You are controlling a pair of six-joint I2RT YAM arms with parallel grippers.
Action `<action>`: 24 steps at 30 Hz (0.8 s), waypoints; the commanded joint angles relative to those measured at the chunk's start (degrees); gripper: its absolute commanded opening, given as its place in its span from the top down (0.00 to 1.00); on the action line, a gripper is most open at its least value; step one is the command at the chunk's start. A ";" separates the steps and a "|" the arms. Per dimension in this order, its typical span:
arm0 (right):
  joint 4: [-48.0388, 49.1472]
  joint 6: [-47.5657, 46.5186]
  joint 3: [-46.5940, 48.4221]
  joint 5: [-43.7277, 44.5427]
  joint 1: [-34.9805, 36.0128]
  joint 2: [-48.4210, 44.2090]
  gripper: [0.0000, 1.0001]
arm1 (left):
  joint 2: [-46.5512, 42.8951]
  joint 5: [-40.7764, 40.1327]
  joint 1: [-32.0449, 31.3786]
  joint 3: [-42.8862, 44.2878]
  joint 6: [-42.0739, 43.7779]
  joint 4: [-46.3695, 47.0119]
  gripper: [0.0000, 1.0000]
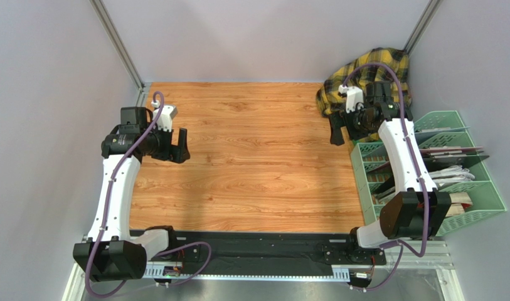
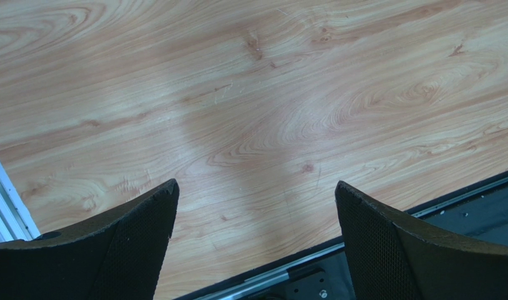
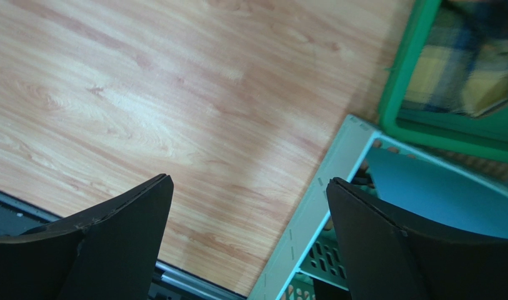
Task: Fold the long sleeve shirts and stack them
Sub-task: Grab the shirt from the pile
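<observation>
Soft, even overhead light fills every view. From above, the orange wood-grain tabletop [image 1: 257,163] is bright and sharp, with only faint shadows. At the left wrist a pale sheen crosses the wood beside a dim, diffuse shadow, and the left gripper's [image 2: 255,244] black fingers [image 2: 119,250] show crisp mesh texture. The right wrist view is softer: the dark green plastic tray [image 3: 405,69] and the yellow check flannel shirt [image 3: 447,75] in it are blurred.

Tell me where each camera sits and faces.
Top external: above and behind the robot, looking down on the light wooden tabletop; white left arm and right arm show.
Left wrist: on the left arm, facing down at bare wood; open left pincer shows.
Right wrist: on the right arm, facing down at wood and mint-green plastic organiser; open right pincer shows.
Shared: all see the tabletop.
</observation>
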 commanded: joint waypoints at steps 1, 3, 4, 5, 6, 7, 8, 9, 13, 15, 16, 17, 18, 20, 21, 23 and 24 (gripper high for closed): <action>5.26 1.74 9.95 4.77 0.14 2.64 0.00 | -0.18 -0.32 0.23 3.00 0.10 1.44 0.01; 6.92 3.49 17.15 7.85 0.14 7.28 0.00 | 1.23 -1.10 0.23 4.15 0.37 1.17 0.01; 7.37 4.20 20.39 8.73 -0.21 8.96 0.00 | 1.67 -1.37 0.23 5.11 0.37 1.17 0.01; 7.63 4.99 23.38 9.60 -0.65 11.42 0.00 | 2.54 -1.89 0.23 5.56 0.28 1.43 0.01; 7.64 5.78 30.03 9.96 -1.09 13.62 0.00 | 2.90 -2.25 0.23 6.00 0.37 1.61 0.01; 7.72 7.01 33.31 10.57 -1.70 18.42 0.00 | 3.25 -2.42 0.23 6.70 0.37 1.96 0.01; 7.81 7.54 36.30 12.67 -1.79 20.73 0.00 | 3.86 -3.04 0.23 7.05 0.28 2.48 0.01; 7.46 7.63 43.21 13.21 -1.88 22.93 0.00 | 4.30 -3.39 0.23 7.32 0.45 2.84 0.01; 7.02 4.83 52.94 12.17 -1.79 34.62 0.00 | 6.32 -4.18 0.23 7.85 1.33 3.63 0.01; 9.12 2.99 52.34 11.90 -1.27 36.74 0.00 | 7.29 -4.62 0.23 7.85 1.60 3.98 0.01; 9.91 1.76 51.55 12.33 -0.31 37.54 0.00 | 8.25 -4.88 0.23 7.85 1.68 3.98 0.01; 11.84 -1.47 50.49 14.16 0.14 39.02 0.00 | 8.70 -5.06 0.23 7.85 1.60 3.90 0.01; 13.07 -2.90 49.09 15.58 0.14 39.56 0.00 | 9.14 -5.15 0.23 7.94 1.42 3.90 0.01; 16.06 -6.06 45.66 19.17 3.13 41.22 0.00 | 10.19 -5.06 0.14 7.76 1.51 3.72 0.01; 16.51 -6.86 45.30 19.89 3.56 42.11 0.00 | 10.46 -4.89 0.23 7.76 1.68 3.72 0.01; 16.51 -8.88 45.12 21.99 4.79 43.51 0.00 | 11.16 -4.01 0.23 7.76 2.12 3.54 0.01; 16.51 -12.02 44.77 23.14 5.41 44.83 0.01 | 11.25 -3.66 0.32 7.76 2.39 3.46 0.01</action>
